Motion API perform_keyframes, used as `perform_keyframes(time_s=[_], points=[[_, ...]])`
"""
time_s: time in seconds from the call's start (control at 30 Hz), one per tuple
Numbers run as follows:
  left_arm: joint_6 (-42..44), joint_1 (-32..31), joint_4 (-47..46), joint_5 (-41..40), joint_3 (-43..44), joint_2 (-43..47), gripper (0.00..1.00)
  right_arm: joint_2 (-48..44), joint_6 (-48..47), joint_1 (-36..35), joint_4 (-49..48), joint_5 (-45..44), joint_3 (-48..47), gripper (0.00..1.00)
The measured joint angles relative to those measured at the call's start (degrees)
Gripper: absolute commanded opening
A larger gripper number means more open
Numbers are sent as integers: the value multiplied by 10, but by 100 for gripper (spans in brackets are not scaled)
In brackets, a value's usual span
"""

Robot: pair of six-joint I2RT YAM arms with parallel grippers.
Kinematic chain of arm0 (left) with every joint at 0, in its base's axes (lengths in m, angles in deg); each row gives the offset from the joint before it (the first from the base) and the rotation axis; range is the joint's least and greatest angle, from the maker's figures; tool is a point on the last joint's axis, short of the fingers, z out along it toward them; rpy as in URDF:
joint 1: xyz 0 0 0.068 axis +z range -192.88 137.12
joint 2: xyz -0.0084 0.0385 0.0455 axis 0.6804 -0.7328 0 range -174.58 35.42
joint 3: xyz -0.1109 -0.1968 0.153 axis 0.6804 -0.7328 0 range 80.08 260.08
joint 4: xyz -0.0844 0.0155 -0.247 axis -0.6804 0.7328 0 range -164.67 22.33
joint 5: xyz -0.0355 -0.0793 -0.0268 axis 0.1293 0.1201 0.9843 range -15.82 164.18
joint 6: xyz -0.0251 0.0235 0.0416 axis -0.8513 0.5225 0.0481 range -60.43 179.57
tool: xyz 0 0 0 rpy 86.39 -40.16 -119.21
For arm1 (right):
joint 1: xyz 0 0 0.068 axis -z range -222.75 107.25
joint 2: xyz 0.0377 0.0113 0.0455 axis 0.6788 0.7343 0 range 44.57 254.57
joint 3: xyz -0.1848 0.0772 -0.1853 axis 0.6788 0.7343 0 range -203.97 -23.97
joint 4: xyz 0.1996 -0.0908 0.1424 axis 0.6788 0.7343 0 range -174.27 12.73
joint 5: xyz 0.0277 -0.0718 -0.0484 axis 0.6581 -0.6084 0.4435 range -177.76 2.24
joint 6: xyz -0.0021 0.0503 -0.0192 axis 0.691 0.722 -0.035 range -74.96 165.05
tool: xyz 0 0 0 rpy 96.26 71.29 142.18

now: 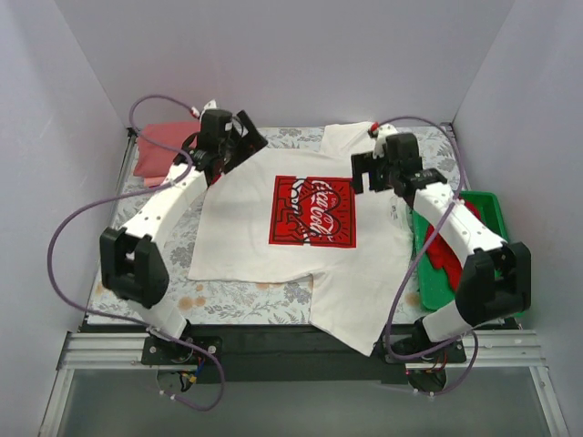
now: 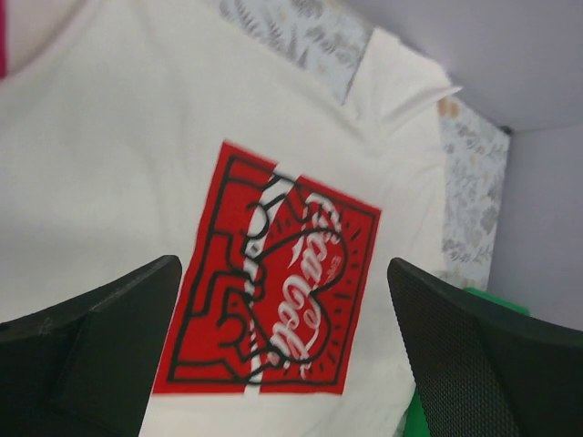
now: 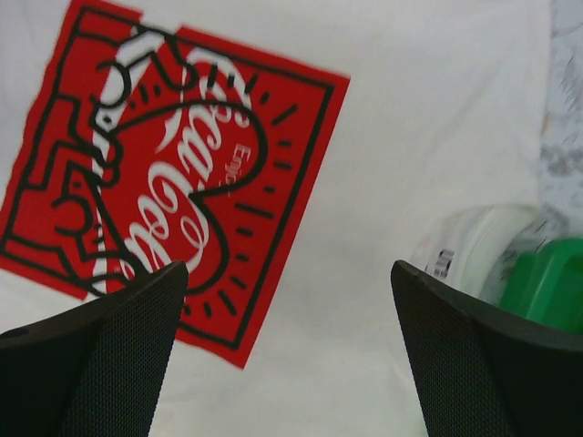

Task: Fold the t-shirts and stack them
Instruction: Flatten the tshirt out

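A white t-shirt [image 1: 246,228] with a red Coca-Cola print [image 1: 314,211] lies spread flat on the floral table cover, one sleeve hanging over the near edge. It fills the left wrist view [image 2: 109,164] and the right wrist view [image 3: 419,118]. My left gripper [image 1: 239,138] hovers open and empty over the shirt's far left part. My right gripper [image 1: 375,173] hovers open and empty over the shirt's far right part. A folded salmon t-shirt [image 1: 162,146] lies at the far left. A red t-shirt [image 1: 446,250] sits in the green tray.
A green plastic tray [image 1: 487,209] stands at the right edge, also visible in the right wrist view [image 3: 547,282]. The floral table cover [image 1: 246,296] shows along the near and far edges. White walls enclose the table on three sides.
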Motion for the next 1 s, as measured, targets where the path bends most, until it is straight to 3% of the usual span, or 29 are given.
perform_keyframes(time_s=[0.17, 0.33, 0.6, 0.73, 0.93, 1.0], points=[[-69, 1, 24, -21, -258, 156, 97, -99, 60, -14, 4, -11, 218, 98], [-139, -3, 73, -31, -439, 246, 96, -170, 102, -16, 15, -14, 341, 98], [-248, -5, 201, -120, -510, 389, 96, -261, 116, -40, 5, 10, 373, 98], [-279, 8, 230, -156, -534, 399, 95, -275, 118, -58, -7, 16, 383, 98], [-298, 56, 234, -173, -553, 347, 82, -275, 116, -88, -6, 18, 399, 98], [-302, 65, 229, -177, -560, 329, 70, -275, 116, -96, -6, 18, 400, 98]])
